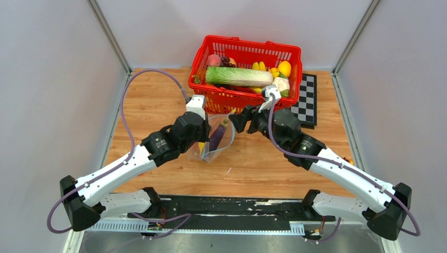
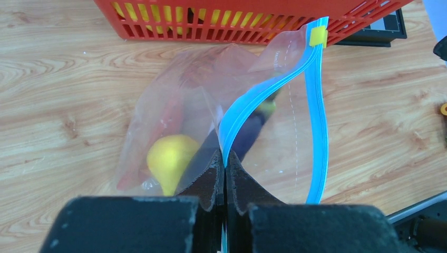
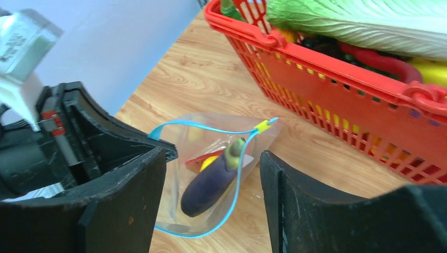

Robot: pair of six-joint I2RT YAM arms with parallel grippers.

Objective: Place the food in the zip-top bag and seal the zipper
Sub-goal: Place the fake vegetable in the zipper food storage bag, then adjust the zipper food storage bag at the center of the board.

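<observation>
The left end effector (image 2: 225,161) pinches the zipper (image 2: 318,105), propping the zip-top bag (image 2: 174,89) open on the table (image 2: 63,79) beside the red basket (image 2: 237,29). The right end effector (image 3: 211,155) hangs spread above the eggplant (image 3: 208,187) inside.

From above, the left arm (image 1: 174,138) is hiding only part of the zip-top bag (image 1: 213,152) and its contents. The cabbage (image 1: 238,77) is covering much of what is lying in the red basket (image 1: 248,51), which is itself hiding part of the chessboard (image 1: 307,103). At the left wrist, the left tool (image 2: 224,158) is blocking the bag's near edge. A red piece (image 2: 171,117) inside is showing only as a blur through plastic, and the right edge is cutting off a small orange thing (image 2: 444,109), too little to name. At the right wrist, the eggplant (image 3: 208,187) is hiding most of a yellow fruit (image 3: 209,162).
</observation>
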